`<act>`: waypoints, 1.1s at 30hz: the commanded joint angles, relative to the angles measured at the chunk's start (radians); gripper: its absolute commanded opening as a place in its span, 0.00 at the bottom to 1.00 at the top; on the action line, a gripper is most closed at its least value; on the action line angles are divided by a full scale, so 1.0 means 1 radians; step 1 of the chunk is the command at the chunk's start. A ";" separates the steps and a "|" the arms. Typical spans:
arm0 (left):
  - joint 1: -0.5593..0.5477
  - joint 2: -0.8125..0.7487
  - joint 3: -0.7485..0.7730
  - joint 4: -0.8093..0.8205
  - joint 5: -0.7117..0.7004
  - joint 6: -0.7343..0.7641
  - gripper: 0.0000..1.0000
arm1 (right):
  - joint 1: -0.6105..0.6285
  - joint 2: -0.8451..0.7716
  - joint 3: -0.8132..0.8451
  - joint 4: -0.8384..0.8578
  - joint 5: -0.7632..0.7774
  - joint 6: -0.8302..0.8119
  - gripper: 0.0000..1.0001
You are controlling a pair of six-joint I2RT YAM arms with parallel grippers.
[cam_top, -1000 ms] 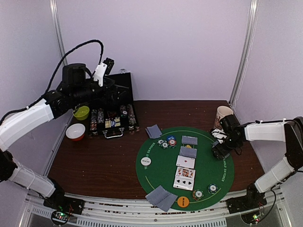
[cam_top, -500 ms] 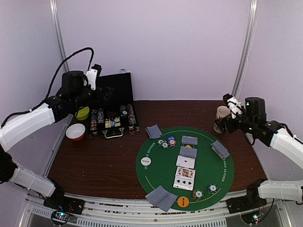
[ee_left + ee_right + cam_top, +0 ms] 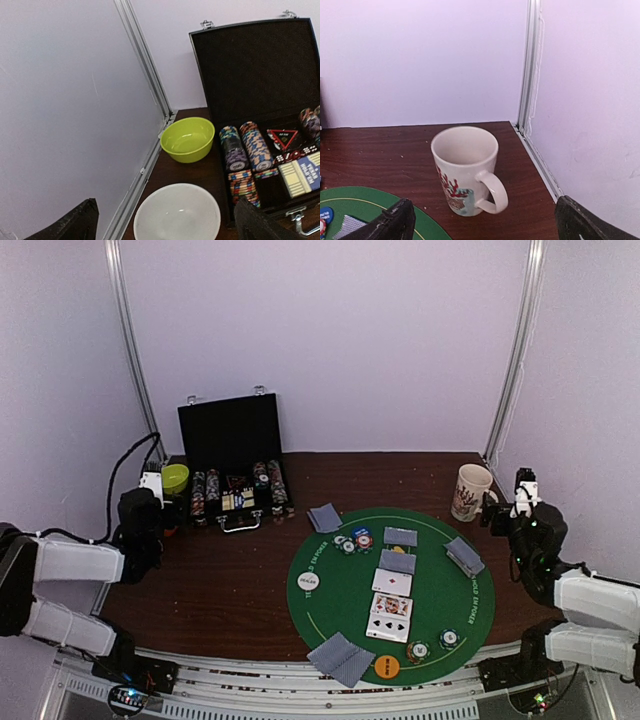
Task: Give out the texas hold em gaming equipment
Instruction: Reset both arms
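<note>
Both spread wide, empty: left claw and right claw, well apart from the cards between them

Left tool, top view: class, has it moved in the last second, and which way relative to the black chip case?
Yes. The left tool has dropped down-left, from beside the black chip case lid to left of its tray.

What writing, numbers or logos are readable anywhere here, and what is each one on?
"DEALER": on the white dealer disc, barely legible.
Green mat: rim lettering too small to read.
Orange disc: print blurred.
Face-up cards: indices too small.
Pale box in the black case: label blurred.
Mug: a picture only, no words.
</note>
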 commanded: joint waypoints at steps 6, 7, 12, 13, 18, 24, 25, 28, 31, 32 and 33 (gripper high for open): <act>0.044 0.241 -0.096 0.493 0.139 0.094 0.98 | -0.073 0.276 -0.127 0.506 0.053 0.063 1.00; 0.049 0.239 -0.083 0.458 0.150 0.083 0.98 | -0.076 0.309 -0.130 0.523 0.051 0.068 1.00; 0.103 0.308 -0.123 0.625 0.186 0.083 0.98 | -0.087 0.464 -0.169 0.733 -0.008 0.063 1.00; 0.111 0.297 -0.115 0.591 0.206 0.067 0.98 | -0.089 0.487 -0.155 0.727 -0.027 0.057 1.00; 0.167 0.296 -0.116 0.582 0.326 0.043 0.98 | -0.092 0.674 -0.115 0.849 -0.101 0.013 1.00; 0.257 0.321 -0.180 0.687 0.517 -0.006 0.98 | -0.099 0.670 -0.039 0.698 -0.093 0.031 1.00; 0.255 0.335 -0.178 0.714 0.500 -0.007 0.98 | -0.103 0.668 -0.029 0.678 -0.072 0.045 1.00; 0.256 0.330 -0.158 0.662 0.480 -0.025 0.98 | -0.104 0.668 -0.027 0.669 -0.022 0.062 1.00; 0.256 0.329 -0.156 0.656 0.479 -0.025 0.98 | -0.105 0.667 -0.025 0.662 -0.021 0.064 1.00; 0.257 0.334 -0.157 0.670 0.483 -0.023 0.98 | -0.104 0.667 -0.024 0.664 -0.022 0.064 1.00; 0.258 0.333 -0.157 0.666 0.483 -0.023 0.98 | -0.105 0.668 -0.025 0.665 -0.020 0.062 1.00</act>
